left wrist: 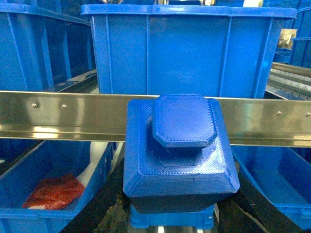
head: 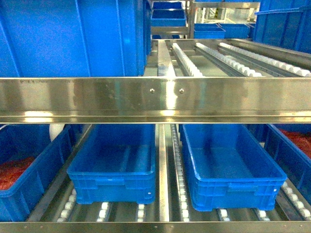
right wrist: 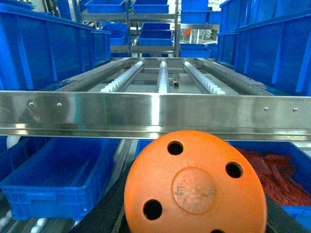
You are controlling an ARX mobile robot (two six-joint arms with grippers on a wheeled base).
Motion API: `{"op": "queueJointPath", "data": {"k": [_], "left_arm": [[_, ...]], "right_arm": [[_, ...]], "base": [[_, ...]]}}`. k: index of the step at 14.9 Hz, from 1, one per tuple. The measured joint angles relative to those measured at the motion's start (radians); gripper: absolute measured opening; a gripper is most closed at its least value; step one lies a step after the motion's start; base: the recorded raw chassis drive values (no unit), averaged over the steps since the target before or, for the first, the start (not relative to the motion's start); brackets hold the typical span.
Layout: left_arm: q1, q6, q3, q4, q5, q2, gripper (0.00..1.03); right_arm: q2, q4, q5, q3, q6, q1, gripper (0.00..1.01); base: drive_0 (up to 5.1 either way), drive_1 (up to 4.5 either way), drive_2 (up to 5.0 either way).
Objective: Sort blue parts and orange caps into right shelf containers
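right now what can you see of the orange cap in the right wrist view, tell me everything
The orange cap is a round, slightly domed disc in matte plastic, its flat face toward the camera. It has a scuffed circular centre with four dark holes around it. It fills the lower frame in front of the steel shelf rail, held between dark gripper fingers.

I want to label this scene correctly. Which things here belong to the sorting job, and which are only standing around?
Job: blue part in left gripper; orange cap in right gripper; two empty crates.
Not job: crates holding red material; steel shelf rail.
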Motion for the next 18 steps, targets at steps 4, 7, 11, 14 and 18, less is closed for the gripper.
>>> {"op": "queueJointPath", "data": {"k": [4,7,11,14,18], "left_arm": [[0.0,0.0,0.0,-0.002,0.001,0.0,0.41],[0.0,0.0,0.0,-0.002,0.001,0.0,0.41],[0.0,0.0,0.0,-0.002,0.002,0.0,0.41],[0.0,0.0,0.0,0.0,0.001,0.0,0.41],[0.0,0.0,0.0,-0.001,0.003,0.0,0.41]], "right_arm": [[0.0,0.001,0.0,0.0,0.0,0.0,0.44],[0.0,0.001,0.0,0.0,0.0,0.0,0.44],[0.0,0.001,0.0,0.0,0.0,0.0,0.44],[0.0,0.003,0.0,0.0,0.0,0.0,0.44],[0.0,0.002,0.003,0.0,0.0,0.0,0.44]], "base": [[0.0,0.0,0.0],[0.0,0.0,0.0],[0.0,0.0,0.0],[0.0,0.0,0.0],[0.0,0.0,0.0]]}}
